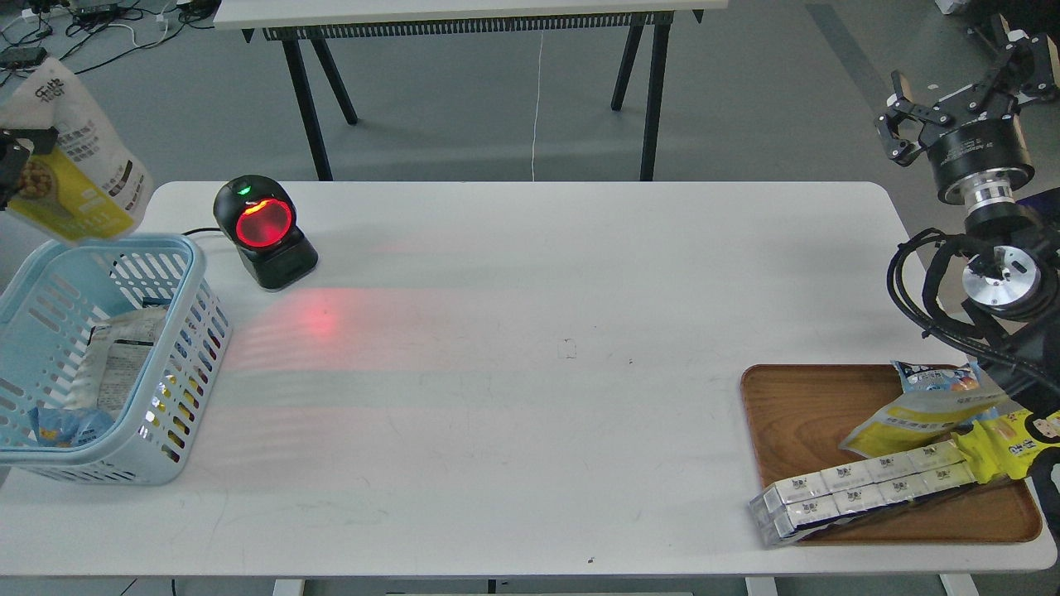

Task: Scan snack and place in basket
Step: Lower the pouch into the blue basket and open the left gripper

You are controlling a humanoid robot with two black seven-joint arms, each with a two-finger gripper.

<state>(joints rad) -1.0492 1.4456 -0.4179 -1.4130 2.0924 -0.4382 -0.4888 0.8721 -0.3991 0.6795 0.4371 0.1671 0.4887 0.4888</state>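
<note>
The snack (pixel 79 157), a small pouch with a yellow and white front and a nut picture, hangs in the air at the far left, above the back rim of the basket. My left gripper (pixel 15 165) shows only as a dark sliver at the left edge and is shut on the pouch's left side. The light blue slotted basket (pixel 195 285) stands on the table's left end and holds a few packets. My right gripper (pixel 952 89) is raised at the upper right, open and empty, far from both.
A black barcode scanner (pixel 263 228) with a glowing red window stands just right of the basket and throws red light on the white table (pixel 530 348). A brown wooden tray (pixel 795 414) at the front right holds a long white box pack (pixel 861 488) and a flat yellow pouch (pixel 919 418).
</note>
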